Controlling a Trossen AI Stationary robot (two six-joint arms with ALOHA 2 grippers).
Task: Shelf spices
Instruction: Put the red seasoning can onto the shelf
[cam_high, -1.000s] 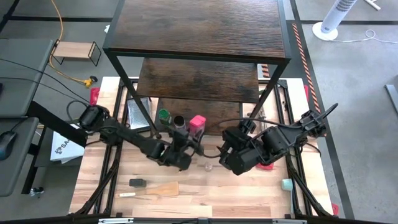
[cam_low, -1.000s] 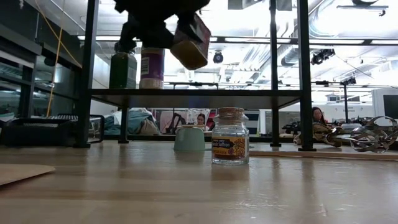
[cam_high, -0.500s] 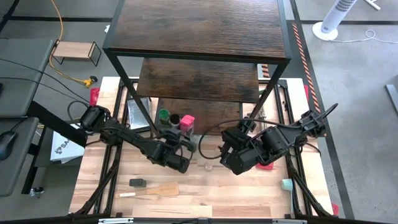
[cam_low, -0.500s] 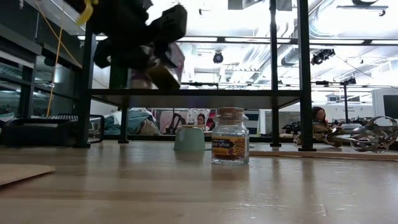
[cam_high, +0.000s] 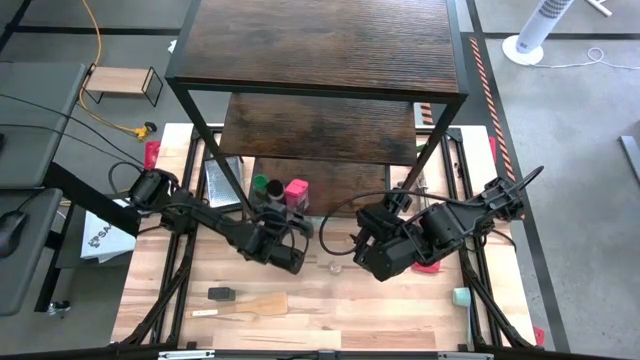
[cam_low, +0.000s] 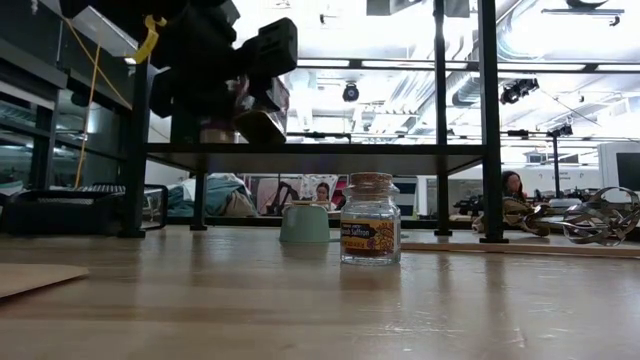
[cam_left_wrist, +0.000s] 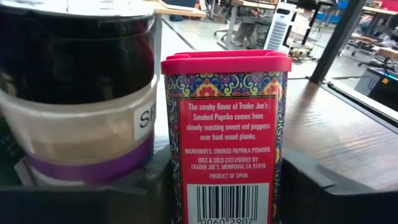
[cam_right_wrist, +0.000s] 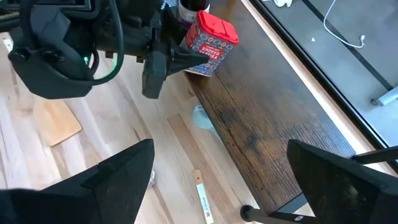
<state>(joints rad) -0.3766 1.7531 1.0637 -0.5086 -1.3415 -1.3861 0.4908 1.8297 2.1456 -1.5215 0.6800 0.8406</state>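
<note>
**Red paprika tin at the shelf, small jar left on the table**

Your left gripper (cam_high: 290, 222) has its fingers on either side of the red-lidded, patterned paprika tin (cam_left_wrist: 227, 134), at the front edge of the lowest dark wood board of the large black-framed three-tier shelf (cam_high: 320, 50). From the right wrist view the tin leans a little on that board, so you cannot yet count it as set down; whether the fingers are pressing it or just beside it the pictures do not settle.

Just beside the tin stand the dark-lidded jar with a white label and purple band (cam_left_wrist: 78, 93) and the green-lidded jar (cam_high: 260, 185), both on the same board, so I judge two placed and a third nearly placed.

Left for you: the tiny pale cork-topped jar (cam_low: 370, 220) on the light wood table (cam_high: 400, 320), in front of the shelf.

Your right gripper (cam_high: 372, 262) waits with fingers spread wide, holding nothing, above the table near the tiny jar.
</note>
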